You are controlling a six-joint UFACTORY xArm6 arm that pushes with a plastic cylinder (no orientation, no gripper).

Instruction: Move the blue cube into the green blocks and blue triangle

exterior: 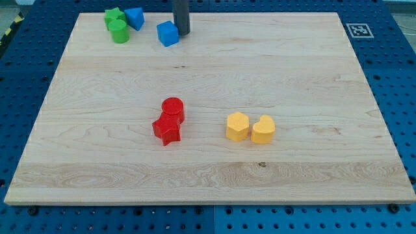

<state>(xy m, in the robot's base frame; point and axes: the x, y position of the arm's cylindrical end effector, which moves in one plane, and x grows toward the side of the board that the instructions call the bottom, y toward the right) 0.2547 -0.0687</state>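
The counter (214, 156) is a pale wooden board resting on a blue perforated base (403, 78). The arm carries no claw, so there is no open or closed state to record; it ends in a dark rod.

My tip (181, 34) stands near the upper edge of the frame, left of centre, touching or just beside the upper right side of the blue cube (168, 33).

The blue cube sits close to the counter's top edge. To its left, across a short strip of bare wood, lies the blue triangle (134, 17), which is just beside two green blocks: one (114, 17) at the upper left and another (119, 31) just below it. This group lies near the counter's top left corner, close to the edge.

In mid-frame, a red cylinder (173, 108) touches a red star-shaped block (166, 130) below it. To their right, two yellow blocks (238, 126) (263, 129) sit side by side.

A black-and-white marker tag (359, 29) lies off the top right corner.
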